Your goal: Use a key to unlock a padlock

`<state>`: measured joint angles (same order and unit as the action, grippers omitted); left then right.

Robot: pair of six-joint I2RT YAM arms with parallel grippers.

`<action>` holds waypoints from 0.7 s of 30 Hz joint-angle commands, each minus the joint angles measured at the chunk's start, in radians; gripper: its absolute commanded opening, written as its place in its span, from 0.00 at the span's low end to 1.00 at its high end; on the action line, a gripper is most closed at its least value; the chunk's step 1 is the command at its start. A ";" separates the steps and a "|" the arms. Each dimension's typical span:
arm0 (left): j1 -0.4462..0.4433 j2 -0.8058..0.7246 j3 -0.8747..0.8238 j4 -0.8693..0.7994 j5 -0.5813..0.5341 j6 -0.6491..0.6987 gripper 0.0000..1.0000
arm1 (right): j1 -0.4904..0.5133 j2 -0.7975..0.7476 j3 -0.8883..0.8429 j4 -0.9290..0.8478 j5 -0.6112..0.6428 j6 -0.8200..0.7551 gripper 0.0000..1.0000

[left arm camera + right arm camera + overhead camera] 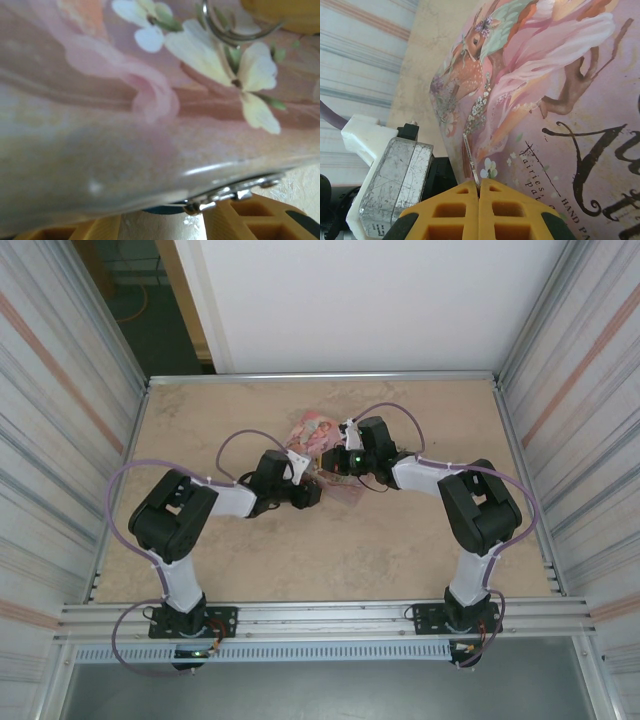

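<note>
Now clamps right hand shut on thin key, bottom centre, against pink tin. Shows blue padlock bottom centre under tin edge, between fingers of left hand; cannot tell whether gripped.

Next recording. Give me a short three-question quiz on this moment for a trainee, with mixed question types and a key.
1. True or false: the right gripper is shut on a thin silvery key.
2. Which animal is painted on the pink tin box? A fawn; B cat; C owl.
3. Fill in: in the left wrist view, a silvery wire ___ curves near the top edge.
Key: 1 true; 2 A; 3 ring.
</note>
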<state>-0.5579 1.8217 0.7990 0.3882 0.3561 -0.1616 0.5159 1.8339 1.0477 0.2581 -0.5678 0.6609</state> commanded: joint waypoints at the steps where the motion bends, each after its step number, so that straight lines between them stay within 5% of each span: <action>1: -0.015 0.010 0.046 0.044 -0.005 -0.003 0.45 | 0.018 0.005 0.000 -0.072 0.001 -0.021 0.00; 21: -0.048 -0.029 0.072 -0.003 -0.086 0.033 0.28 | 0.021 -0.016 0.006 -0.073 0.008 -0.009 0.00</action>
<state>-0.5922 1.8214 0.8318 0.3397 0.2642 -0.1532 0.5171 1.8301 1.0477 0.2558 -0.5529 0.6609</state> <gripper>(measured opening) 0.288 0.046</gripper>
